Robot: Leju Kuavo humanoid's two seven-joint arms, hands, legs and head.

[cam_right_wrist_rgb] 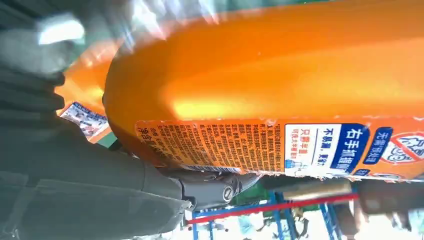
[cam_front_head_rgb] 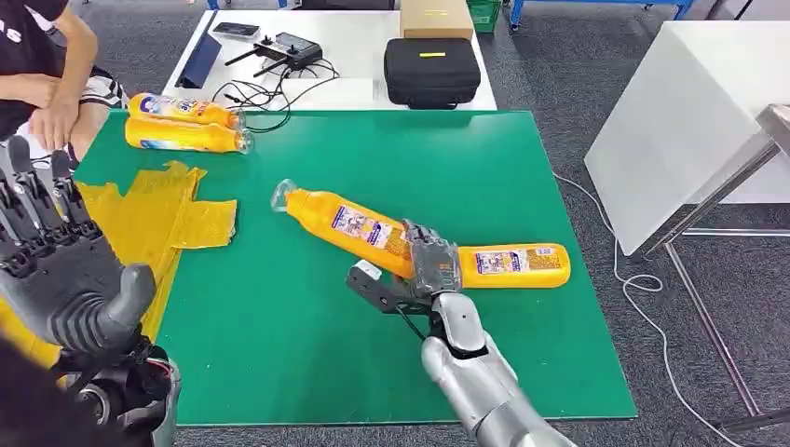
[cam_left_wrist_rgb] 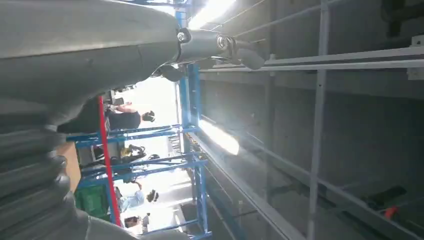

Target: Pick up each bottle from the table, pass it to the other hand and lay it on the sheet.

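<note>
Right hand (cam_front_head_rgb: pixel 430 264) grips bottle (cam_front_head_rgb: pixel 347 223)

Green table (cam_front_head_rgb: pixel 522 177), four orange bottles (cam_front_head_rgb: pixel 186 136), yellow sheet (cam_front_head_rgb: pixel 149 219)

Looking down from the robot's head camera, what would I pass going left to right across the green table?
Raised grey left robot hand → crumpled yellow plastic sheet → orange plastic bottle with clear cap → right robot hand → second orange plastic bottle with label.
</note>
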